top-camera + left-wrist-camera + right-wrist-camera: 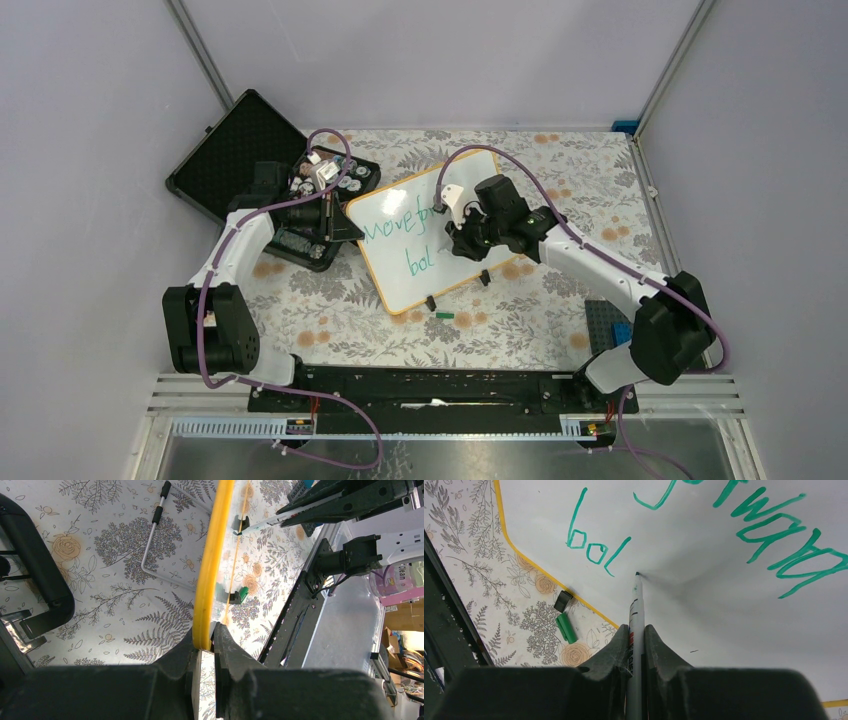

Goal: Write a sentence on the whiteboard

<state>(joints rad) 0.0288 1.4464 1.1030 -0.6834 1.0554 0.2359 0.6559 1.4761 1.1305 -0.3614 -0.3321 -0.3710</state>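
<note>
1. Orange-rimmed whiteboard propped at a slant on the flowered table, between both grippers.
2. Green sentence in two lines: "Move for…" on top, partly hidden behind the right arm, with "bol" beneath.
3. Left gripper at the board's 9 o'clock edge, clamped tight on the rim.
4. Right gripper over the board's middle, closed firmly around a marker. Tip touching the white surface, just at 4 o'clock of "bol" in the wrist view.
5. Green cap on the table beside a black clip foot, at the board's 6 o'clock edge.
</note>
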